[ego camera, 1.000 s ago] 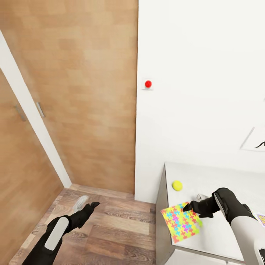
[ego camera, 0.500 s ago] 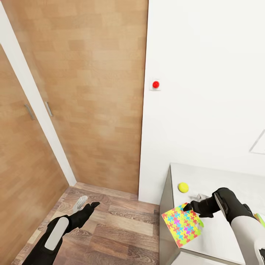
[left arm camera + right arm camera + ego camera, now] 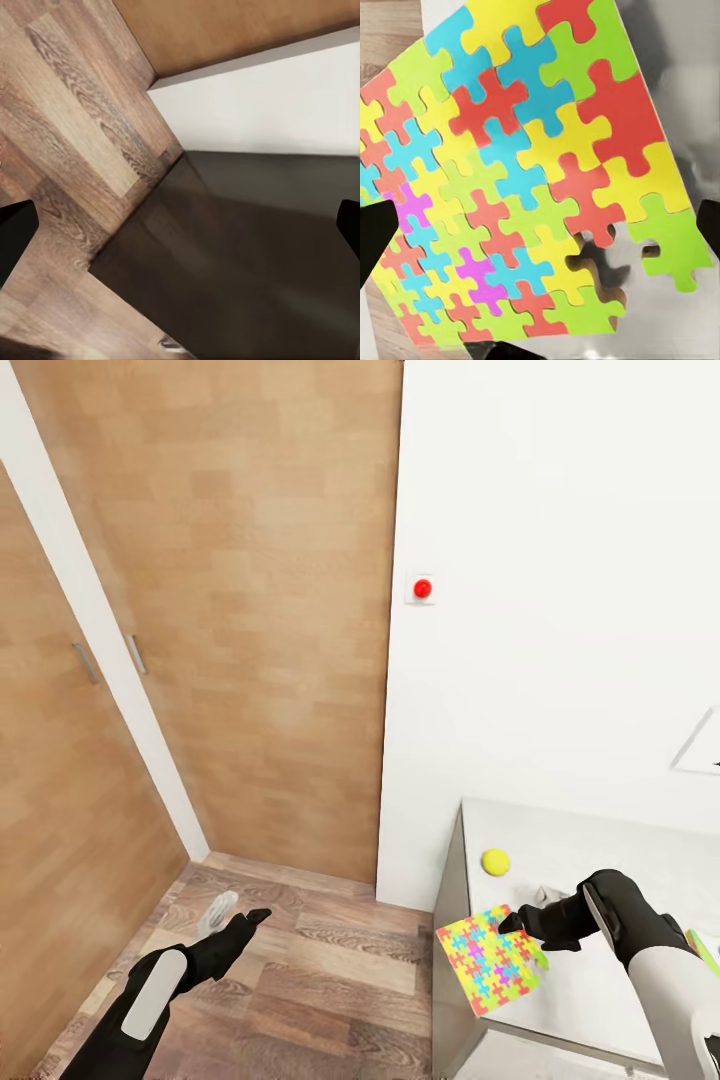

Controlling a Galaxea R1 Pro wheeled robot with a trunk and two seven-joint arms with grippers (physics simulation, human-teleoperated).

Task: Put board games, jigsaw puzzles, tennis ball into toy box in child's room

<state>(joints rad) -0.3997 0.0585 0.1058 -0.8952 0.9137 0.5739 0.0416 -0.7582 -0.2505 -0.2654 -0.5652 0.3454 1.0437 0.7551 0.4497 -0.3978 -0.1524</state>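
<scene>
Now we see right pincer (image 3: 512,923) open above jigsaw puzzle (image 3: 489,960) over bench (image 3: 600,980) edge, tennis ball (image 3: 495,861) near; left pincer (image 3: 238,913) released above floor (image 3: 330,980).

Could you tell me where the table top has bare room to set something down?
The table is bare behind the tennis ball toward the wall. It is crowded at the near corner, where the jigsaw puzzle overhangs the edge under the right gripper.
</scene>
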